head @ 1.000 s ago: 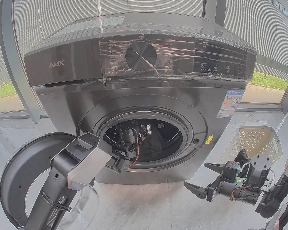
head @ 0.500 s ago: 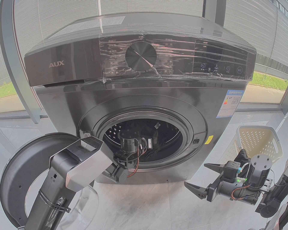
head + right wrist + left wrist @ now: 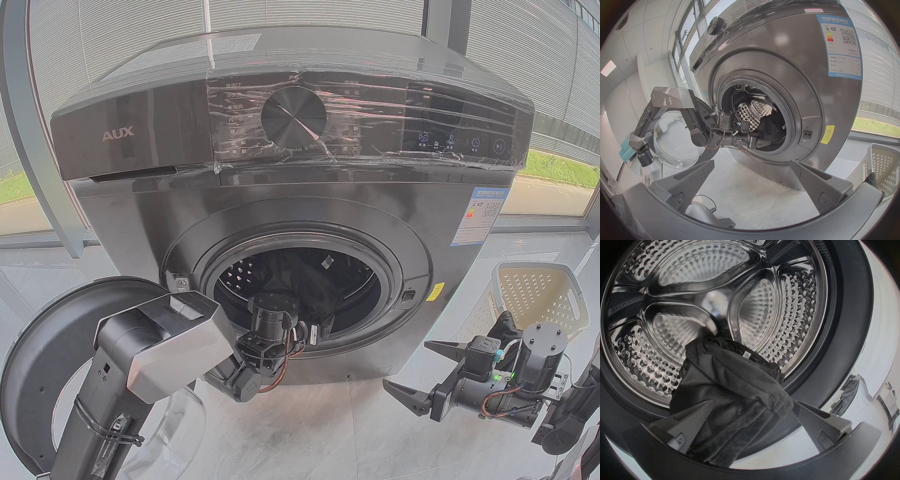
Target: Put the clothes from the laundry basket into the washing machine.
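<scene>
The washing machine (image 3: 375, 206) stands with its round door (image 3: 44, 350) swung open to the left. A black garment (image 3: 300, 281) lies in the steel drum (image 3: 693, 287) and droops over the dark door seal (image 3: 850, 333). My left gripper (image 3: 752, 402) is open at the lower rim of the opening, its fingers on either side of the garment (image 3: 731, 377) without pinching it. Low at the right, my right gripper (image 3: 409, 365) hangs open and holds nothing. Behind it sits the cream laundry basket (image 3: 540, 290) with dark clothes (image 3: 503, 328) inside.
Pale tiled floor (image 3: 312, 425) stretches in front of the machine between the two arms. The open door with its glass bowl (image 3: 672, 140) takes up the left side beside my left arm. Windows and a wall rise behind the machine.
My left gripper has drawn back and down from inside the drum to the rim, leaving the black garment in the drum. The right arm has stayed put.
</scene>
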`<state>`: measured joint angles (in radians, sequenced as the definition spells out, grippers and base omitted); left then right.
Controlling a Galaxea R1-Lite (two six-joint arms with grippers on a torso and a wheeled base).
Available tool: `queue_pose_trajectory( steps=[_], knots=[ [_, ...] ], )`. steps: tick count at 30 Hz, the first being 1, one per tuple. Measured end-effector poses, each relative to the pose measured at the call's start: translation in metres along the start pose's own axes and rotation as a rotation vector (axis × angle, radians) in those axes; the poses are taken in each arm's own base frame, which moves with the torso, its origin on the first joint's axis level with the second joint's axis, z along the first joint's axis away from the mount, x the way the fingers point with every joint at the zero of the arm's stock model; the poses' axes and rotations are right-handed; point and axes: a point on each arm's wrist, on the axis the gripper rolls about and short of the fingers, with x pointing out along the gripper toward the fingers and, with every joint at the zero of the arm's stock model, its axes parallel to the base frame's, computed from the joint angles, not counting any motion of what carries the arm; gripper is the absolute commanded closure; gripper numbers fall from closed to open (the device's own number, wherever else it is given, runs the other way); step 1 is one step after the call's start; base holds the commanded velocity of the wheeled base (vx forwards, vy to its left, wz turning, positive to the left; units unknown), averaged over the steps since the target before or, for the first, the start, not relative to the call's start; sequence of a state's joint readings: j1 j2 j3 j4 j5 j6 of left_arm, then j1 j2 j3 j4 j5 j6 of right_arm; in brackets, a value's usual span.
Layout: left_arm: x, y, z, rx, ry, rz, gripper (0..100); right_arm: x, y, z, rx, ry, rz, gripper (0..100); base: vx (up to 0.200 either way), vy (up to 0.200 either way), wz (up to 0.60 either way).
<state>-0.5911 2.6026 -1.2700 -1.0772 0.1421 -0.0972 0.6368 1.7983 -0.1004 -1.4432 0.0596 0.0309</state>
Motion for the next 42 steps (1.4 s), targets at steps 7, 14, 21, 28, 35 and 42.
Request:
queue_pose_trajectory(
  steps=[7, 14, 21, 28, 35, 42],
  knots=[
    [0.009, 0.002, -0.008, 0.011, -0.003, 0.006, 100, 0.0, 0.001, 0.002, -0.003, -0.011, 0.005, 0, 0.0, 0.0, 0.0],
    [0.015, 0.003, -0.008, 0.012, -0.026, 0.017, 100, -0.002, 0.006, 0.006, -0.008, -0.032, 0.025, 0, 0.0, 0.0, 0.0],
    [0.026, 0.005, 0.012, -0.005, -0.118, 0.05, 100, -0.003, 0.007, 0.007, -0.009, -0.04, 0.032, 0, 0.0, 0.0, 0.0],
    [0.044, 0.014, 0.053, -0.042, -0.297, 0.125, 100, -0.003, 0.008, 0.008, -0.01, -0.043, 0.033, 0, 0.0, 0.0, 0.0],
    [0.058, 0.027, 0.067, -0.04, -0.389, 0.185, 100, -0.003, 0.007, 0.008, -0.009, -0.045, 0.031, 0, 0.0, 0.0, 0.0],
    [0.064, 0.036, 0.06, -0.037, -0.389, 0.204, 0, -0.003, 0.007, 0.007, -0.009, -0.041, 0.032, 0, 0.0, 0.0, 0.0]
  ],
)
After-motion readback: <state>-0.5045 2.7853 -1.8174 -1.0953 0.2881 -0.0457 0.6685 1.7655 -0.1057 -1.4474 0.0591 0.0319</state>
